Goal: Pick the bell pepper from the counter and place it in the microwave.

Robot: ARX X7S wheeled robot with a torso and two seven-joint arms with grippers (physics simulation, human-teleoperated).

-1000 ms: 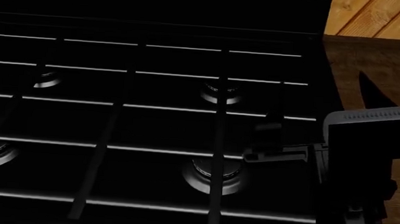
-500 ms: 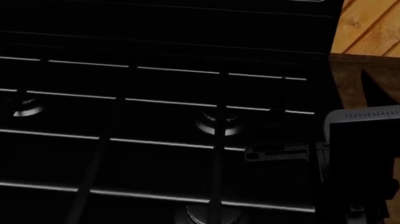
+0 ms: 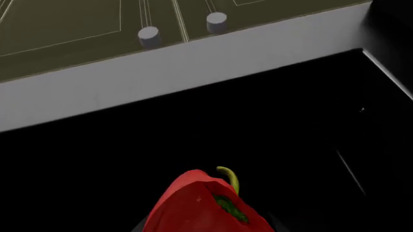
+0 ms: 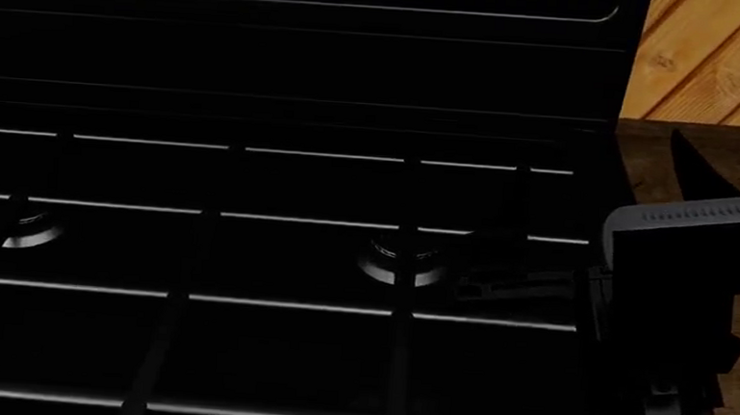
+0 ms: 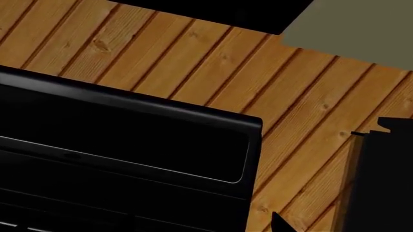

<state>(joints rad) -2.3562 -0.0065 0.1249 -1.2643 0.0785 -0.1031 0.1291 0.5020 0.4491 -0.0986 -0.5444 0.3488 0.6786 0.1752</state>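
Observation:
The bell pepper (image 3: 200,205), glossy red with a green stem, fills the near edge of the left wrist view. My left gripper (image 3: 205,228) is shut on it, and only dark slivers of its fingers show on either side. Behind the pepper is a black, unlit space, and I cannot tell whether it is the microwave. In the head view my right gripper (image 4: 504,285) reaches left over the stove as a dim grey shape, too dark to read how its jaws stand. A strip of the dark wood counter (image 4: 714,161) shows at the right. The left arm is out of the head view.
The black stove top (image 4: 277,260) with its grates and burners (image 4: 400,259) fills the head view. A plank wall (image 4: 713,65) rises at the back right. A grey ledge (image 3: 193,67) and olive cabinet fronts with two round knobs (image 3: 150,34) lie beyond the pepper.
The head view has shifted: the burners and grates slid down and left in the frame, and more of the stove's back panel shows. The right arm keeps its place in the view.

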